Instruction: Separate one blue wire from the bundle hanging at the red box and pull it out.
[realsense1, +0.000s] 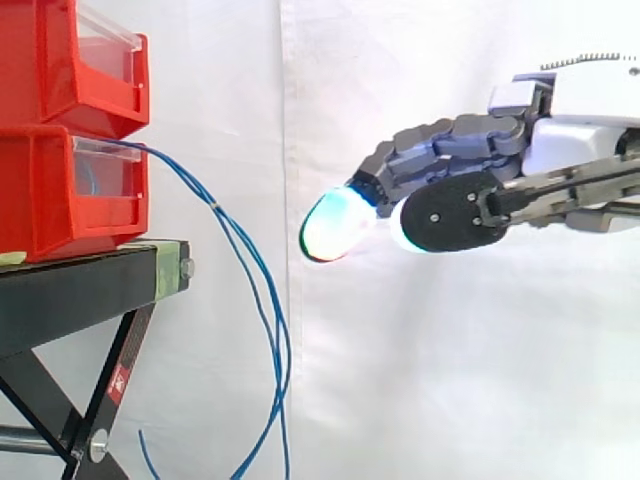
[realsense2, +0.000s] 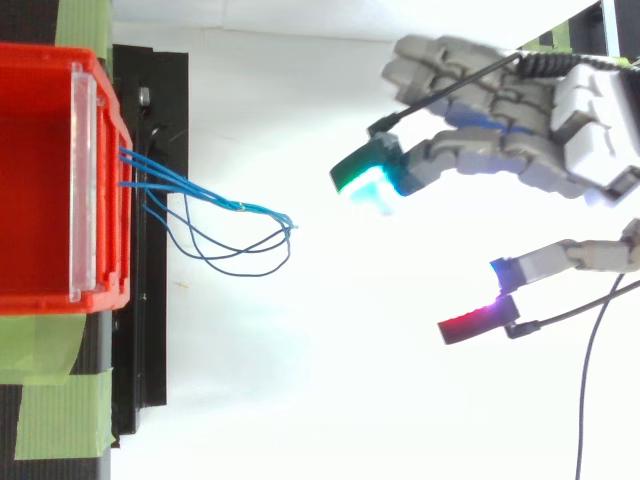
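Note:
Several thin blue wires (realsense1: 250, 280) come out of the front of the lower red bin (realsense1: 60, 190) and hang in a loop down past the stand. In the top view the blue wires (realsense2: 235, 225) fan out to the right from the red bin (realsense2: 40, 190). My hand (realsense1: 450, 160) hovers to the right of the wires, well apart from them, with nothing in it. Its fingers are stretched toward the bin and slightly bent, its thumb spread away from them. The hand (realsense2: 500, 150) is open, with glowing fingertips (realsense2: 372, 180) pointing left.
Two red bins are stacked on a black stand (realsense1: 90, 280) with crossed legs. Green tape (realsense2: 60, 400) holds the stand's top. A white curtain (realsense1: 450, 380) hangs behind everything.

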